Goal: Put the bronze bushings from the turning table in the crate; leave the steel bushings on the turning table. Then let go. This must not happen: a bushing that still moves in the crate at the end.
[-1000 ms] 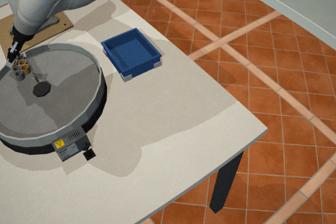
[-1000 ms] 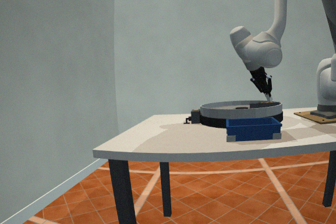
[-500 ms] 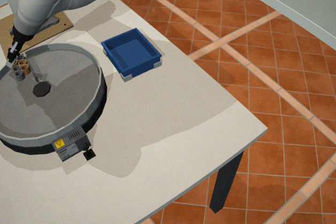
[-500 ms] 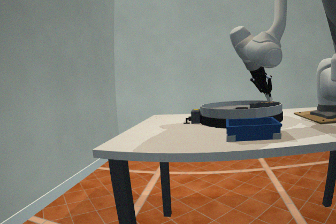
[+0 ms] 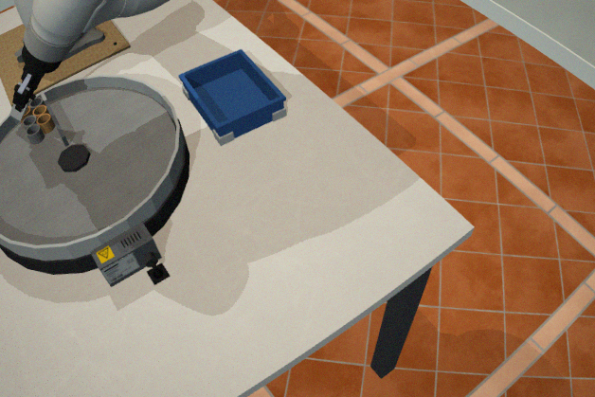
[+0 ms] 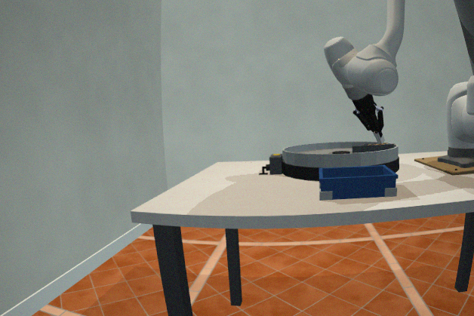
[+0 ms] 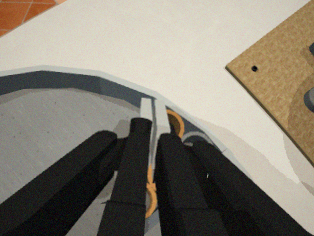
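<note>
My gripper (image 5: 18, 112) (image 6: 380, 139) (image 7: 150, 114) is inside the turning table's rim, its fingertips nearly together. They look closed on the wall of one bronze bushing (image 7: 182, 123), whose ring shows beside the right fingertip; the pinched part is hidden. The turning table (image 5: 130, 103) (image 6: 337, 158) also holds two more bronze bushings, one (image 5: 45, 122) nearer its middle and one (image 5: 40, 110) just behind it. Steel bushings (image 5: 34, 133) (image 7: 198, 134) stand close among them. The blue crate (image 5: 233, 89) (image 6: 356, 185) shows no bushing in it.
A grey control box (image 5: 126, 257) (image 6: 275, 164) is fixed to the turning table's side. A dark hub (image 5: 74, 157) is at its centre. The arm's base board (image 5: 114, 36) (image 7: 265, 85) lies beyond the rim. The crate stands beside the turning table, near the table's edge.
</note>
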